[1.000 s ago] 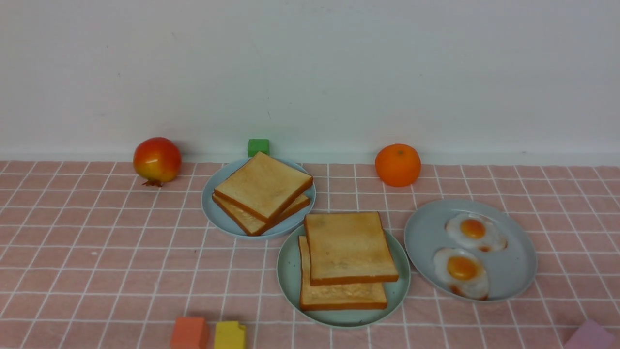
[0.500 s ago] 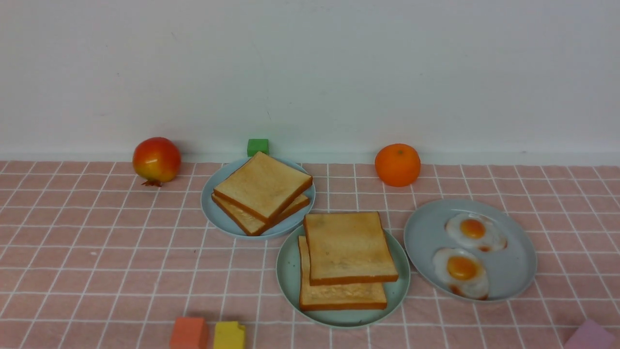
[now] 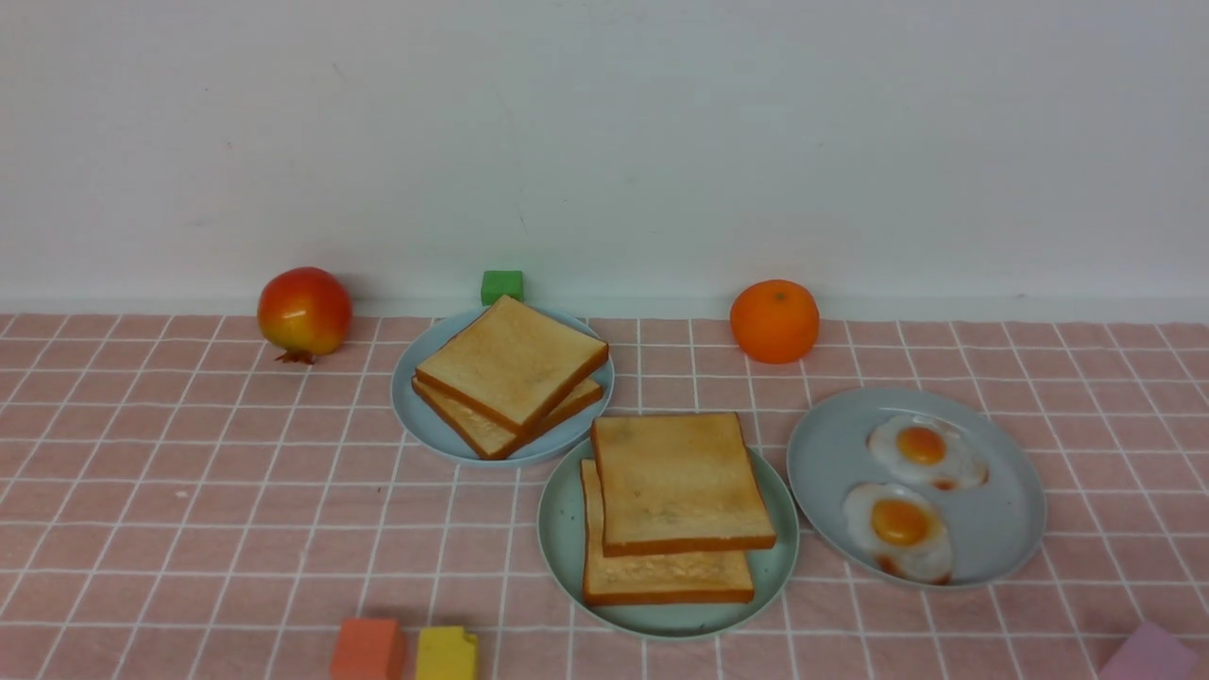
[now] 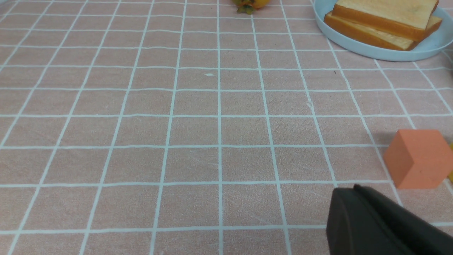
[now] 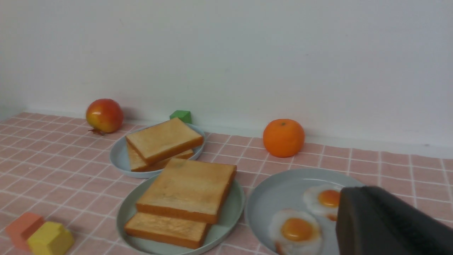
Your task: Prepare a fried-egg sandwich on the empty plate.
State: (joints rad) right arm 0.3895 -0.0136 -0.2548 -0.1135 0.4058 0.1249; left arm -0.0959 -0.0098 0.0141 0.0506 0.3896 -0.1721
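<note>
Nothing on the table is shifting versus a second ago; only the front view is nudging a hair sideways, objects staying put.

Fried-egg sandwich, two square golden-brown toast slices with darker crusts, is sitting on the round mint-green plate at front centre of the pink checked tablecloth. Top slice is lying offset toward the back, bottom slice poking out at the near edge. Egg between them isn't showing in any view.

Pale blue-grey plate behind-left is carrying a stack of plain toast slices, its rim nearly touching the mint one. Second blue-grey plate to the right is holding two loose fried eggs.

Red-yellow pomegranate, small green cube and round orange are sitting along the back wall. Orange block and yellow block are resting side by side at the near edge.

Left gripper is hanging over bare cloth near the orange block, jaws closed, carrying nothing. Right gripper is hovering in front of the egg plate, closed or nearly so, also carrying nothing.
</note>
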